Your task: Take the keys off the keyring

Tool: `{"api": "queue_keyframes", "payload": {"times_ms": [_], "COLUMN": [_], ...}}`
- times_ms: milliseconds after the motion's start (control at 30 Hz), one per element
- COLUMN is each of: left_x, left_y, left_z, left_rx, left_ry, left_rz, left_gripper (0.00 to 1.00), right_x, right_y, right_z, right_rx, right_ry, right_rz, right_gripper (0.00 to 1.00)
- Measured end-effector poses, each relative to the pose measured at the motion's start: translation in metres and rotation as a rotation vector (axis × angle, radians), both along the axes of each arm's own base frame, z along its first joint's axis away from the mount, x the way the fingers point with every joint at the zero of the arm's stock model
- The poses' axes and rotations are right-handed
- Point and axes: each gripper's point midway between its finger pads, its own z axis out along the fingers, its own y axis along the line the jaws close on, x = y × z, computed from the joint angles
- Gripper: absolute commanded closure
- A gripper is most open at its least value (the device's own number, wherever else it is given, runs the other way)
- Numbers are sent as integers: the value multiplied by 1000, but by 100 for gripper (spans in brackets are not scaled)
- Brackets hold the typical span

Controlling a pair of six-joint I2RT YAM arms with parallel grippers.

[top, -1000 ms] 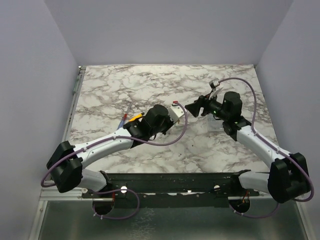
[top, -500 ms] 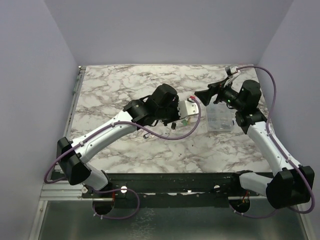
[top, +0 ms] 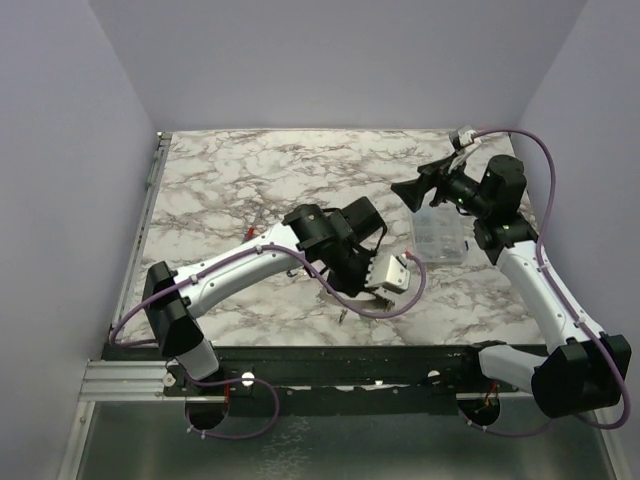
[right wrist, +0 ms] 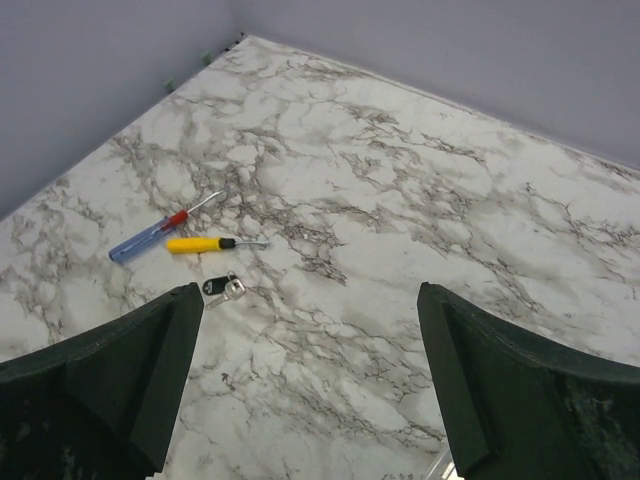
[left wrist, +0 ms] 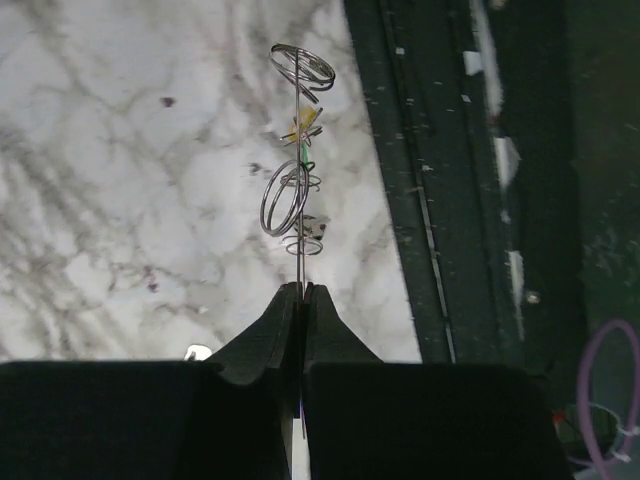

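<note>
Marble desk [left wrist: 120,200] stops at its front edge close beside the keyring [left wrist: 290,195]. The left gripper [left wrist: 302,292] pinches the ring's wire tight, with yellow and green keys [left wrist: 305,135] threaded on it. The right gripper [right wrist: 308,320] gapes wide, held aloft. A black-headed key [right wrist: 222,289] lies on open desk near a yellow screwdriver [right wrist: 205,243].

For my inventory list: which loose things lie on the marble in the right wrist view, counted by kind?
screwdrivers: 2
key cluster: 1
Total: 3
</note>
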Motion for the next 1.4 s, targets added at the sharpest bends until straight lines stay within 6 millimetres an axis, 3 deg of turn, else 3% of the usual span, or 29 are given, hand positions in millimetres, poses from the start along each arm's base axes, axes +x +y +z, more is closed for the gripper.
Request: {"api": "queue_keyframes", "payload": {"times_ms": [167, 300, 400, 533, 600, 767, 833, 967, 1267, 1400], "left_x": [-58, -92, -104, -99, -94, -38, -5, 32, 72, 87], "left_y": [1, -3, -11, -24, -24, -24, -23, -25, -29, -30], "left_z": [-17, -22, -19, -16, -20, -44, -57, -68, -92, -92], "left_rx": [88, 126, 139, 124, 135, 159, 166, 163, 180, 176], "left_ry": [176, 262, 324, 366, 390, 425, 400, 346, 277, 252], "left_rz": [-128, -183, -202, -197, -183, -78, -33, -11, -27, -25], "left_gripper": [100, 100, 100, 100, 100, 100, 100, 100, 100, 100], "right_x": [1, 2, 2, 2, 3, 6, 8, 11, 15, 16], "right_y": [0, 1, 2, 1, 1, -2, -5, -8, -13, -15], "right_z": [-9, -14, -18, -21, -21, -22, -23, -23, -26, -27], "right_rx": [-17, -22, -27, -34, -35, -48, -56, -68, -78, -81], "right_ry": [11, 25, 36, 39, 38, 31, 26, 20, 25, 29], "right_rz": [5, 12, 19, 20, 20, -5, -23, -44, -77, -87], "right_gripper": [0, 0, 0, 0, 0, 0, 0, 0, 0, 0]}}
